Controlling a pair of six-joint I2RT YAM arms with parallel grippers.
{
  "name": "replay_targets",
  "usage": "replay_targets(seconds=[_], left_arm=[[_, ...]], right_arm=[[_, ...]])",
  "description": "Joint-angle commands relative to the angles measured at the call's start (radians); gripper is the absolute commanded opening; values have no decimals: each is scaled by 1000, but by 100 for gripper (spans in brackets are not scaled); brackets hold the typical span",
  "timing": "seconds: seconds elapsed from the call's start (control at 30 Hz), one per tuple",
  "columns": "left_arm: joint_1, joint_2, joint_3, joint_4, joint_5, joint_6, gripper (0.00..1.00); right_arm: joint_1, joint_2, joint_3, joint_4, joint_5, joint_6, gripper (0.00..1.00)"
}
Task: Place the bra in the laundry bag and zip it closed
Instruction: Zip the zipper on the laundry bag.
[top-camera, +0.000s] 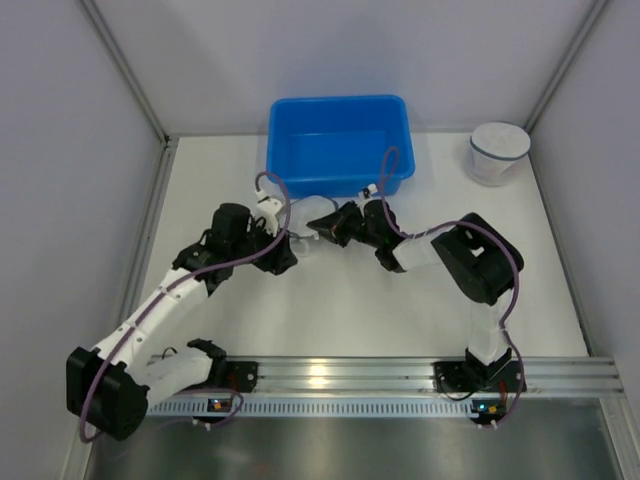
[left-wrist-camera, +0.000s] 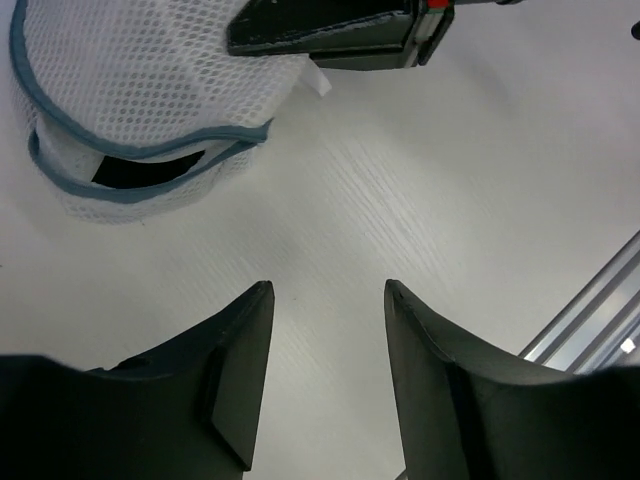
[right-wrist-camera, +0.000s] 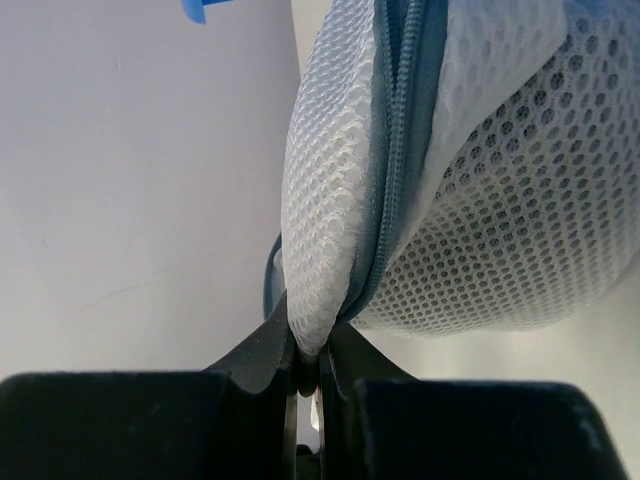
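The laundry bag (left-wrist-camera: 130, 80) is white mesh with a grey-blue zipper band, and it lies at the upper left of the left wrist view. Its zipper gapes, and a dark patch (left-wrist-camera: 140, 170) shows inside the gap. I cannot tell if that patch is the bra. My right gripper (right-wrist-camera: 312, 352) is shut on the bag's mesh edge (right-wrist-camera: 320, 250) beside the zipper (right-wrist-camera: 400, 150). My left gripper (left-wrist-camera: 328, 292) stands open over bare table, a short way from the bag, with nothing between its fingers. In the top view both grippers meet in front of the bin, left (top-camera: 283, 256) and right (top-camera: 324, 228).
A blue plastic bin (top-camera: 340, 110) stands at the back centre, just behind the grippers. A round white mesh container (top-camera: 498, 152) sits at the back right. An aluminium rail (top-camera: 400, 375) runs along the near edge. Grey walls close in the sides.
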Motion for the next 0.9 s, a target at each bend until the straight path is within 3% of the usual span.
replay_targets(seconds=[0.0,0.2,0.3,0.37,0.57,0.87], left_arm=[[-148,-45,-40,85,-211,11,54],[-205,36,-54,167,-317,-112,53],[-205,50,-86,240,-367,-155,56],[-207,67,-100,291,-439,-173,64],[-208,191,-34,300,-596,-226,57],[-210,251,19,307,-655,-272,56]], right_arm=[[38,9,70,-18,45,66,0],[85,37,67,43,110,153,0],[98,44,62,37,124,165,0],[99,44,65,28,130,164,0],[101,58,88,-3,129,168,0],[110,70,110,-25,132,182,0]])
